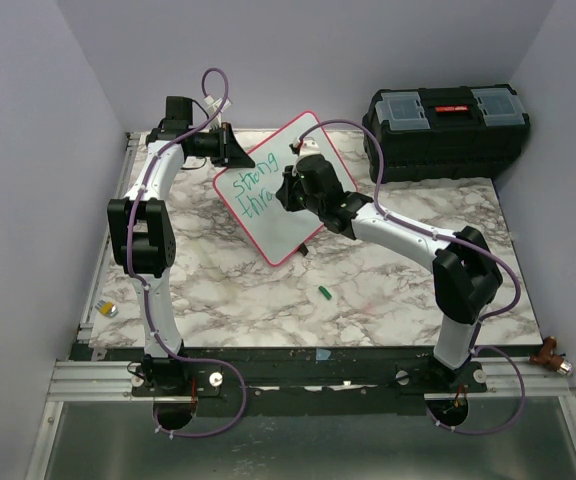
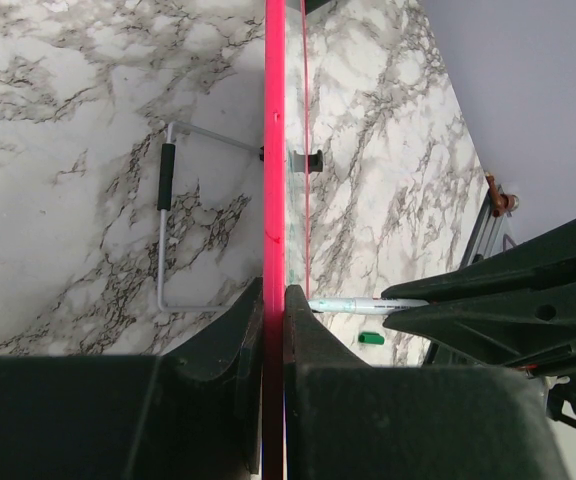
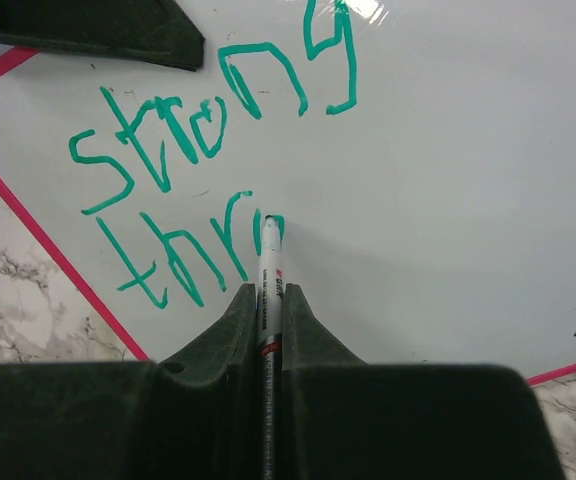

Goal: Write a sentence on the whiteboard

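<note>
The whiteboard [image 1: 293, 215], white with a pink frame, stands tilted on the marble table. My left gripper [image 1: 230, 150] is shut on its upper-left edge; in the left wrist view the pink frame [image 2: 274, 150] runs edge-on between the closed jaws of that gripper [image 2: 274, 295]. My right gripper [image 3: 269, 295] is shut on a white marker [image 3: 269, 270], whose tip touches the board. The sentence [image 3: 208, 130] is in green: "strong" on the first line, and below it "thr" with a fresh stroke at the tip. From above, the right gripper [image 1: 290, 190] hovers over the writing [image 1: 250, 195].
A black toolbox [image 1: 446, 120] sits at the back right. The green marker cap [image 1: 324, 293] lies on the marble in front of the board. A wire stand [image 2: 168, 230] props the board from behind. A small metal object [image 1: 109, 309] lies just inside the table's left edge.
</note>
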Tool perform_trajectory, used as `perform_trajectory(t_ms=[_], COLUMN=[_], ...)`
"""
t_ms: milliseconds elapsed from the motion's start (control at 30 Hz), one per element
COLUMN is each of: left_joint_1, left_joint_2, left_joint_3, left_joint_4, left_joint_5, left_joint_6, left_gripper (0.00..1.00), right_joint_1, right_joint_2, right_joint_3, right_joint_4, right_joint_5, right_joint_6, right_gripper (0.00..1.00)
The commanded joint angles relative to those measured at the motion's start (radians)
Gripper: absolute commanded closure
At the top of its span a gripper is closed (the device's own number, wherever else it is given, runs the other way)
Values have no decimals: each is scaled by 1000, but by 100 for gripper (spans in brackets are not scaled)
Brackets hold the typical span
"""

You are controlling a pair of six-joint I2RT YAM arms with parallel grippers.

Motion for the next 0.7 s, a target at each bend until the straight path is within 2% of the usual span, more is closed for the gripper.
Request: perform_trajectory(t_ms=[0,300,500,667], left_joint_1=[-24,-23,-23,-23], left_joint_2=[-28,-26,-26,-27], left_joint_3=[-13,-13,-14,-15], left_joint_4=[4,3,3,3], left_joint_5=[-3,-3,-3,-4], left_joint_6=[67,65,65,65], left_gripper=[100,100,100,100], right_joint_1=[-1,-1,-1,-3], right_joint_2=[28,1,-111,-119], right_joint_3=[27,3,-98,-98], right_joint_4=[14,13,146,150], right_joint_5=[-49,-42,-20,17], right_joint_6=[-6,-14,-29,-48], right_gripper=[99,99,99,99])
